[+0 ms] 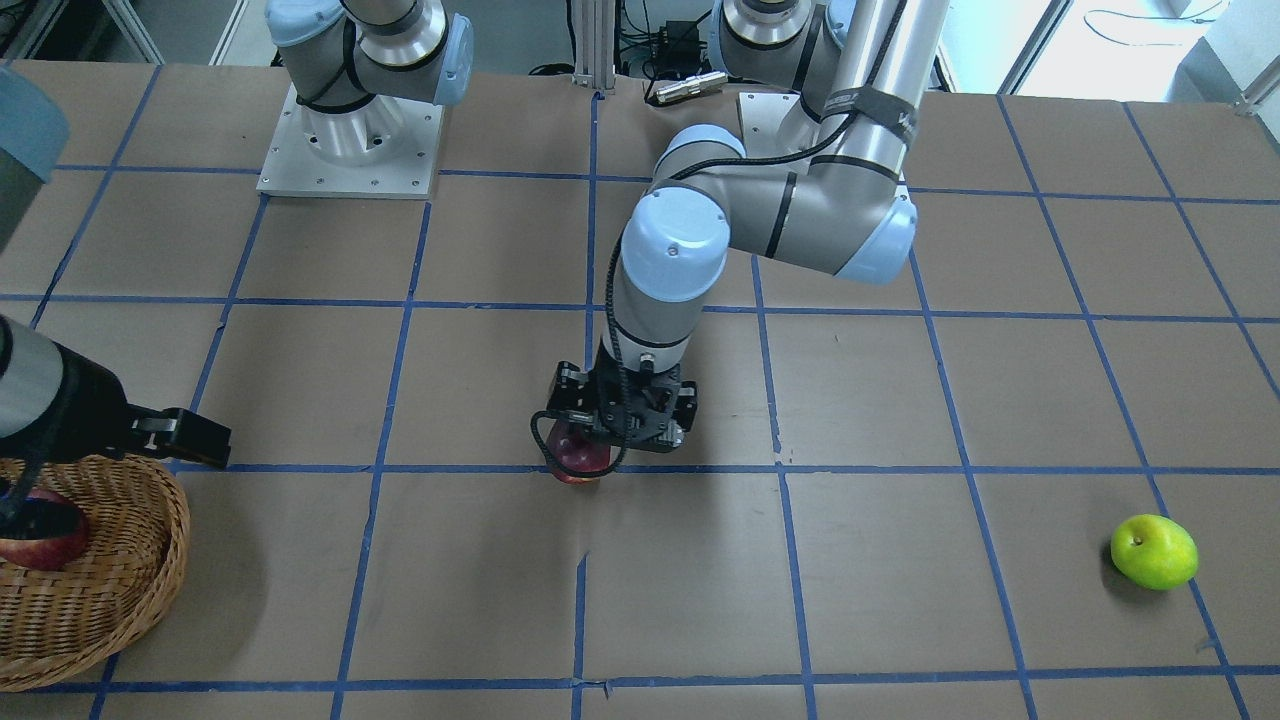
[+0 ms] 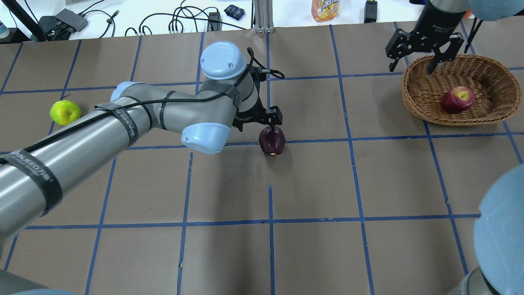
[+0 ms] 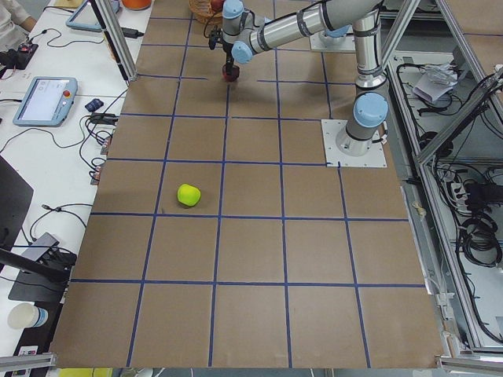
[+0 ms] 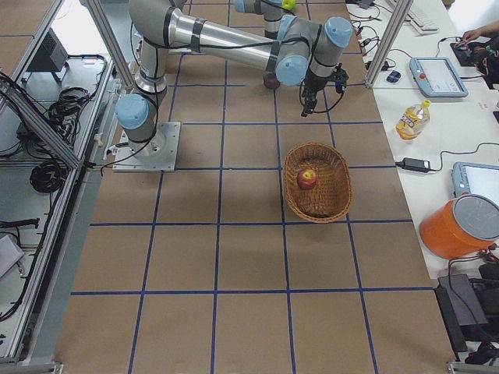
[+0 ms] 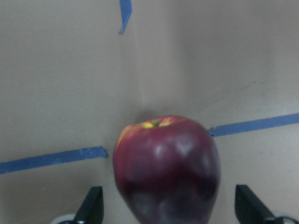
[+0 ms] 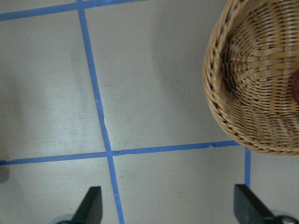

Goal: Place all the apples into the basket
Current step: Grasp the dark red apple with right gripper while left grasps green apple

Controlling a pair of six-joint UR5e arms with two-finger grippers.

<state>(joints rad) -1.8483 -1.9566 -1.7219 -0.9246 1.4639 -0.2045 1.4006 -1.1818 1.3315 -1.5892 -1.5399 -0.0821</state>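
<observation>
The dark purple-maroon apple [image 2: 272, 140] sits on the table at its middle, on a blue tape line. My left gripper [image 2: 268, 125] is right over it, and in the left wrist view the apple [image 5: 167, 170] stands between the wide-apart fingers [image 5: 92, 206], untouched. The red apple [image 2: 457, 99] lies in the wicker basket [image 2: 491, 73] at the far right. My right gripper [image 2: 412, 61] hangs open and empty over the basket's left rim [image 6: 219, 93]. The yellow-green apple [image 2: 64, 112] lies alone far left on the table.
The tabletop is brown paper with a blue tape grid. My left arm [image 2: 123, 119] stretches low across the left half of the table. Cables, a bottle [image 2: 324, 9] and devices lie beyond the far edge.
</observation>
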